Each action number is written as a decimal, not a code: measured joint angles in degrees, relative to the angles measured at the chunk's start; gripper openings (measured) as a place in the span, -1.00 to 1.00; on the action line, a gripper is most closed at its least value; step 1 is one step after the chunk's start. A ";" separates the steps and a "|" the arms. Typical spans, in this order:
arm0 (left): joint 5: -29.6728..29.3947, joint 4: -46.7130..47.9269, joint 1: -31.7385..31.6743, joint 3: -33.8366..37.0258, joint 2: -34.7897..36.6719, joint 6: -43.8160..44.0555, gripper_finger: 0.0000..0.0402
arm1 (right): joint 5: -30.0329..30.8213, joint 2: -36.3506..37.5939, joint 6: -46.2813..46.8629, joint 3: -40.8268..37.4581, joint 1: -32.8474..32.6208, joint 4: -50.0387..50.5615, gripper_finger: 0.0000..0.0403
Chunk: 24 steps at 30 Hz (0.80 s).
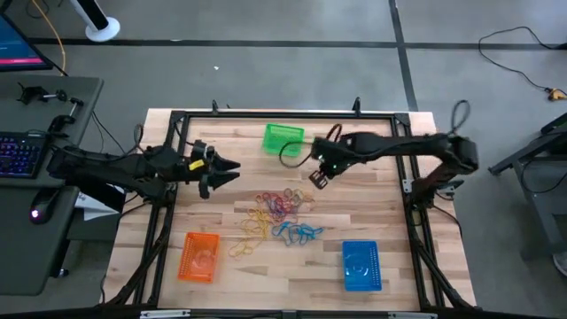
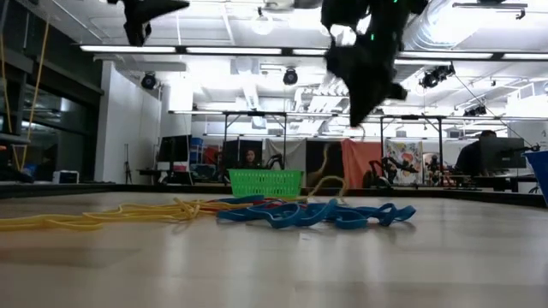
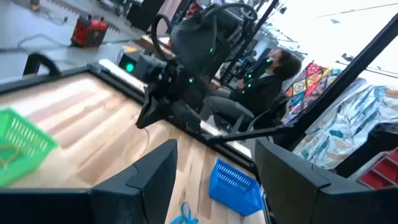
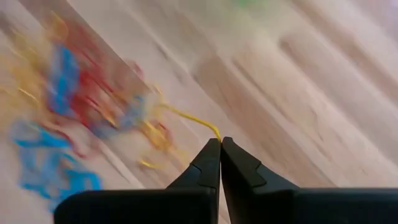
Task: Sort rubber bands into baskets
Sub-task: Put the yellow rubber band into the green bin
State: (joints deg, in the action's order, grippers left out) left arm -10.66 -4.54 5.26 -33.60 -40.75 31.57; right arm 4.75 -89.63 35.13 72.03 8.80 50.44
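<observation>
Dangling from the right claw point(image 4: 220, 142) is a single yellow rubber band point(image 4: 189, 118), pinched between closed fingers and trailing down toward the pile. That pile of rubber bands point(image 1: 282, 217), yellow, red and blue loops tangled together, lies in the middle of the tabletop point(image 1: 372, 208). The right claw hangs raised above the tabletop, between the pile and the green basket point(image 1: 283, 138) at the far edge. The orange basket point(image 1: 199, 257) sits at the near left and the blue basket point(image 1: 361, 265) at the near right, both well apart from the pile. The left claw point(image 1: 229, 170) hovers at the left of the pile with its fingers spread and nothing between them.

The step in hand looks like carrying one picked band to a basket. The next move likely calls for lifting the band fully free of the tangle, travelling over the chosen basket, and opening the fingers only once above its rim.
</observation>
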 joint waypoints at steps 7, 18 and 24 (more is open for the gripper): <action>0.00 -0.02 -0.18 -2.70 0.00 -1.32 0.04 | -0.59 3.92 1.95 0.07 0.34 -19.53 -1.00; -0.02 0.03 -2.26 -4.47 0.00 -1.14 0.04 | -1.73 -1.26 -0.15 0.11 6.95 -40.24 -1.00; -0.02 -0.10 -3.30 -4.47 0.00 0.23 0.04 | -1.69 -6.25 -3.23 0.11 11.08 -40.31 -1.00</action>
State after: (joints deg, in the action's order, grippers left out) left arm -10.68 -4.63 1.96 -38.06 -40.75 31.79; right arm 3.07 -95.88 31.90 72.14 19.88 10.13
